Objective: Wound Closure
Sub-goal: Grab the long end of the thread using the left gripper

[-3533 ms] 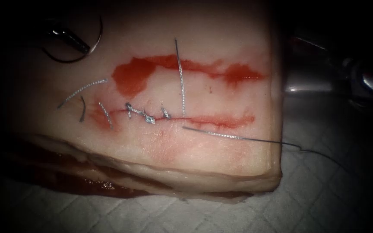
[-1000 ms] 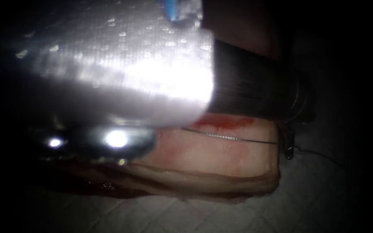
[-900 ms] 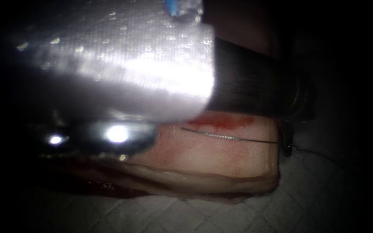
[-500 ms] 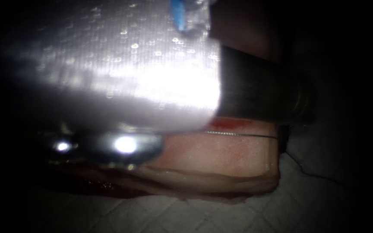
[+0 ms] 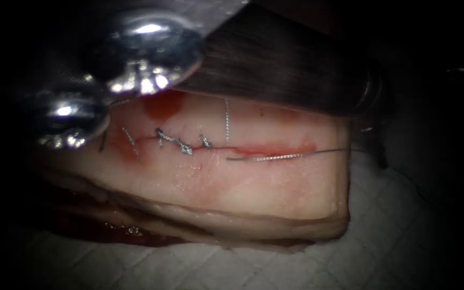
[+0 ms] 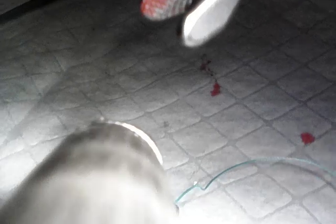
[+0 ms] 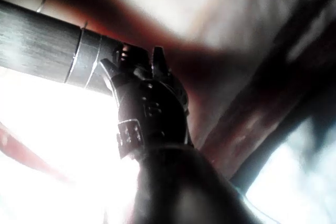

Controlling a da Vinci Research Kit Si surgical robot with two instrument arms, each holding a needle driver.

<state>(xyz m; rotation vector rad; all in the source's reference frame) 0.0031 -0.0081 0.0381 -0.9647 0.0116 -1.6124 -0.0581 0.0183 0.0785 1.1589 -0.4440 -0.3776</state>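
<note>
The tissue lies with its cut running left to right, and stitches close the cut's left part. My left tool's dark shaft crosses over the tissue's far side to the right. Its tip sits in shadow just past the tissue's right edge. The thread comes out at the cut and runs taut, lifted off the tissue, to that tip. My right tool hangs over the pad, jaws open and holding nothing. In the right wrist view its wrist joint is close beside the left shaft.
A short upright thread end and loose cut ends lie on the tissue near red fluid. A white quilted pad lies under the tissue. It carries red spots and a slack green strand.
The left arm's bulk has moved toward the picture's upper left, uncovering the cut and stitches. The left jaws have shut. The thread's right end has risen and pulled straighter.
</note>
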